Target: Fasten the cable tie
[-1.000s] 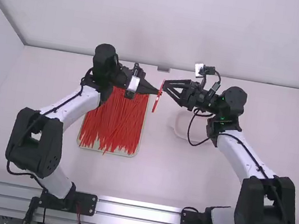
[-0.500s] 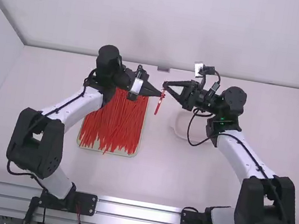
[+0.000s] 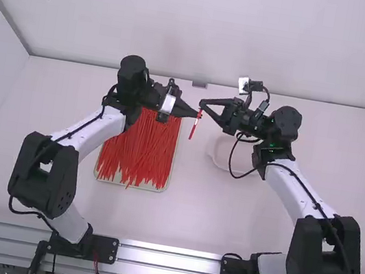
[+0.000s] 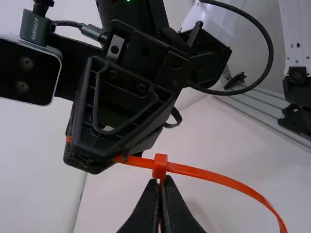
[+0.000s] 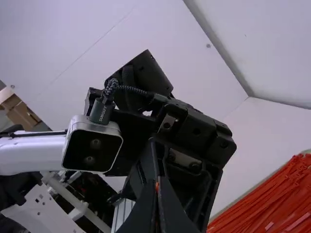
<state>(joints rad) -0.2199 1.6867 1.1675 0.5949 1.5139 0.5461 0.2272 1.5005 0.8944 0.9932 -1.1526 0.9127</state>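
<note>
The cable tie (image 4: 209, 174) hangs in the air above the tabletop's (image 3: 335, 140) far middle. The left gripper (image 4: 159, 187) has its fingers pinched on the tie at its head, and the right gripper (image 5: 156, 194) clamps the strap just beside, equally near. The left wrist view reveals the strap running crosswise to the left fingers, whereas the high view gives a short red sliver.

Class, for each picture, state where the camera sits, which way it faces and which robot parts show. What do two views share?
High view: above and behind the bases, facing forward and down at the table; both arms show.
Left wrist view: on the left wrist, facing the right pincer; left pincer at its bottom edge.
Right wrist view: on the right wrist, facing the left pincer; own fingertips show.
Shared: high and left wrist views show the cable tie.
</note>
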